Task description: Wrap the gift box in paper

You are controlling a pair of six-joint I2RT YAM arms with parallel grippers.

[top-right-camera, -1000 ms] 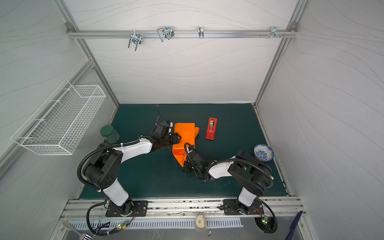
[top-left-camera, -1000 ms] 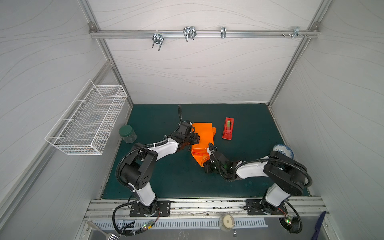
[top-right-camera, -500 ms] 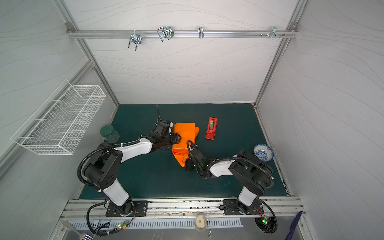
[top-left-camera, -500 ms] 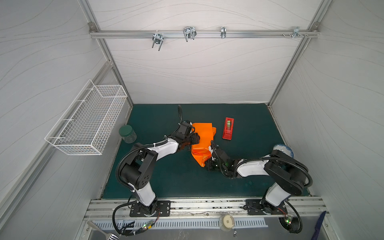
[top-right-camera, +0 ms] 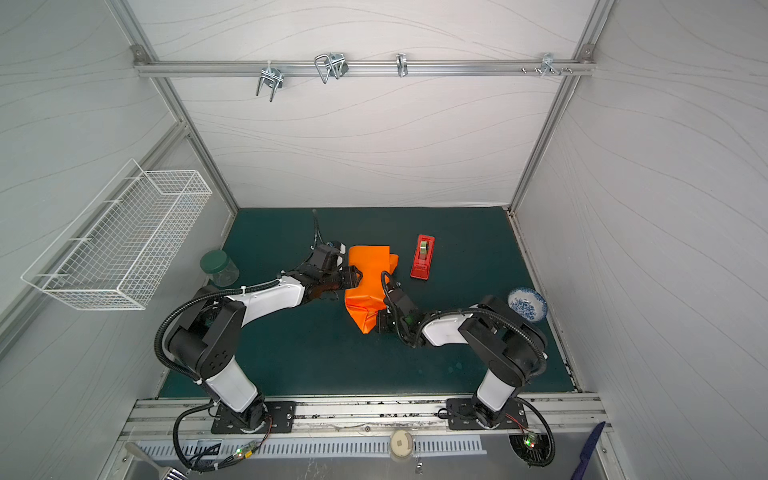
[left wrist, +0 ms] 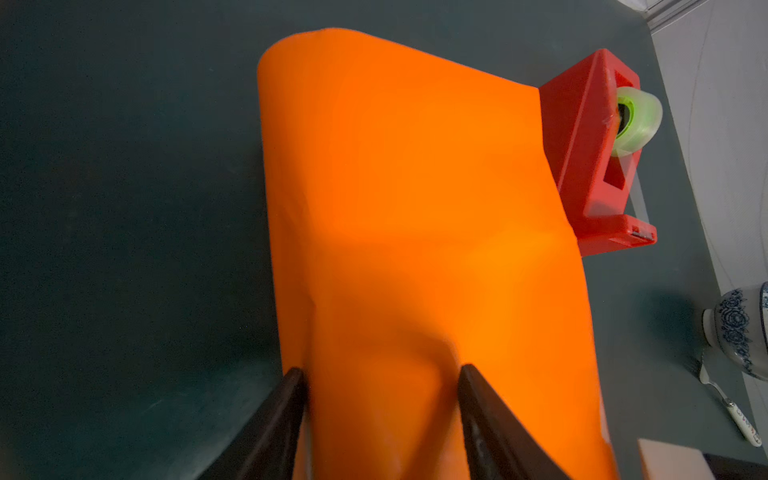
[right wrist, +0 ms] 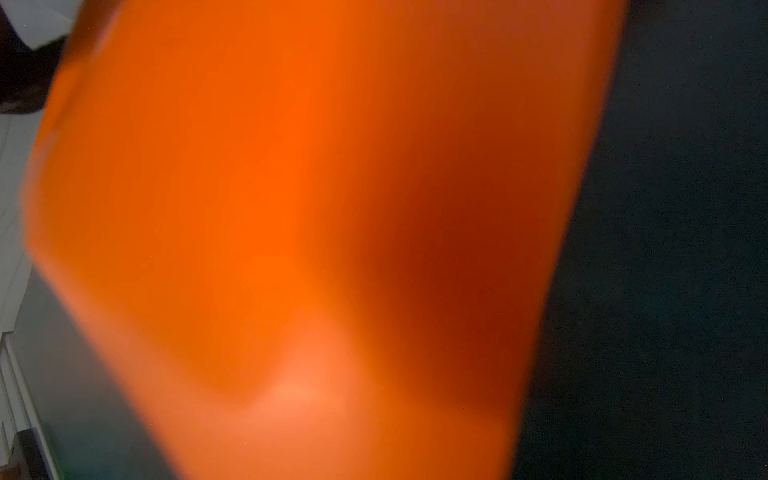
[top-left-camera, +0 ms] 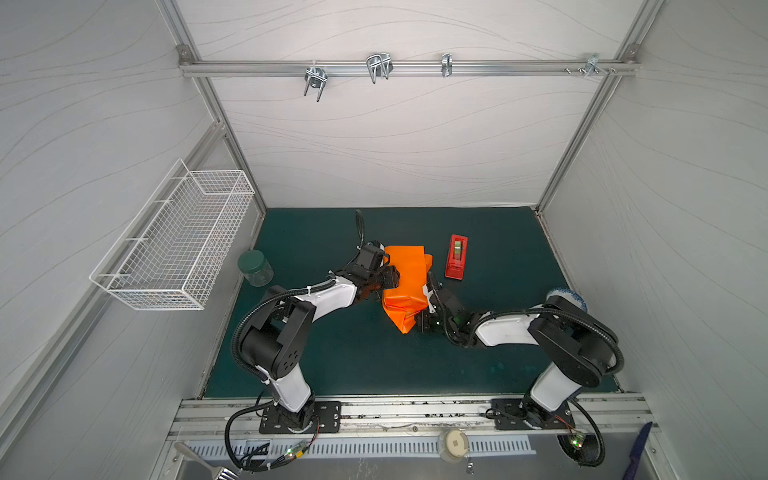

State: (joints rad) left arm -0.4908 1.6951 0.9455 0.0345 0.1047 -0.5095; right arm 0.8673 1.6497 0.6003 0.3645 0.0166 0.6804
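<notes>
Paper (top-left-camera: 405, 282) is bundled mid mat (top-left-camera: 316, 232), just beside the tape dispenser (top-left-camera: 456, 257); the gift box isn't visible, presumably inside. Left gripper (left wrist: 380, 374) has its jaws apart, tips on the bundle's side. Right gripper (top-left-camera: 420, 322) is closed at the near corner, pinch unclear. Looks like end-flap folding: next, crease that flap flat and tape it.
</notes>
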